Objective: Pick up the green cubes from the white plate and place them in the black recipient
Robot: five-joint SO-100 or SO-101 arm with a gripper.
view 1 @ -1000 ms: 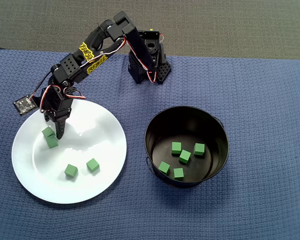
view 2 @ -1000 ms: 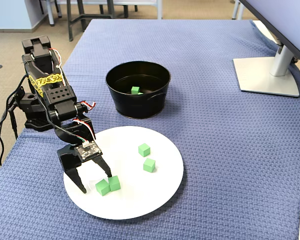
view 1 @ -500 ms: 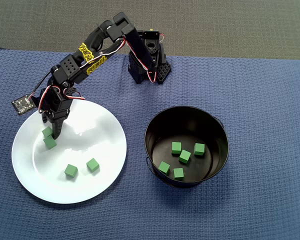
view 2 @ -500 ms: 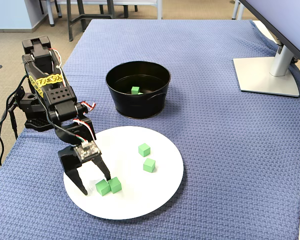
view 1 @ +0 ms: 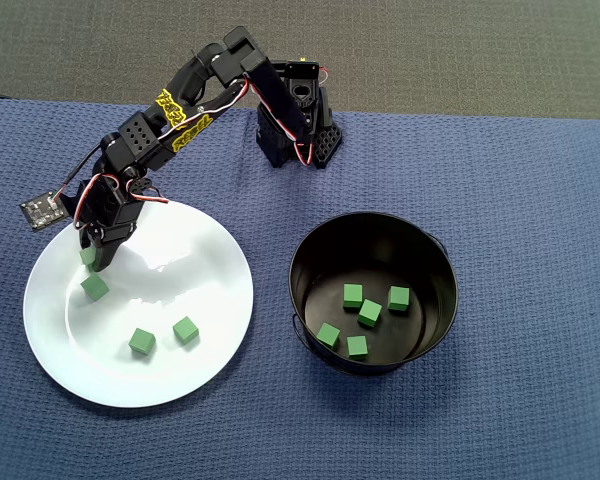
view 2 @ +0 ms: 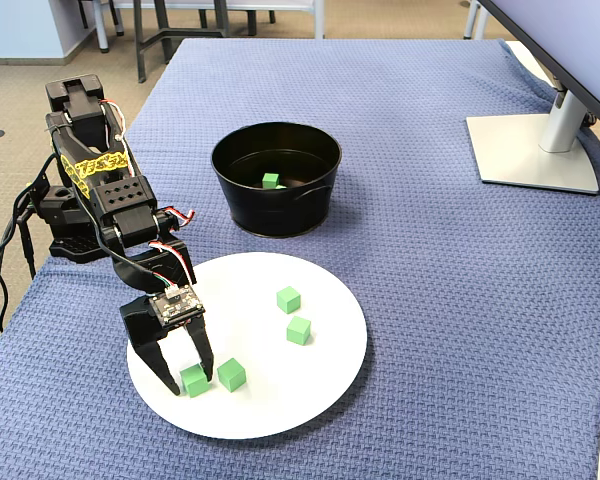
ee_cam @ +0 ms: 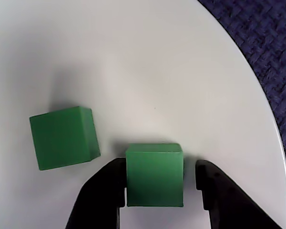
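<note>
Blue cloth-covered table (view 1: pixel 540 200) is seen. White plate (view 1: pixel 210 330) is set left of black pot (view 1: pixel 310 245) in overhead view; five green cubes (view 1: pixel 370 313) lie inside the pot. Gripper (view 2: pixel 181 379) is closing around one green cube (ee_cam: pixel 154 174) at plate edge; three others rest on plate.

Green cubes (ee_cam: pixel 155 174): looking matte and smooth, like painted wood or plastic.
White plate (ee_cam: pixel 148 62): showing a smooth, softly shining surface, like glazed ceramic.
Black recipient (view 1: pixel 372 292): gleaming like glossy dark metal, its inner wall catching reflections.
Table cover (view 2: pixel 430 250): appearing as blue woven cloth with a rough, ribbed texture.
Gripper (ee_cam: pixel 157 191): its fingers (ee_cam: pixel 102 193) looking like matte black plastic.
</note>
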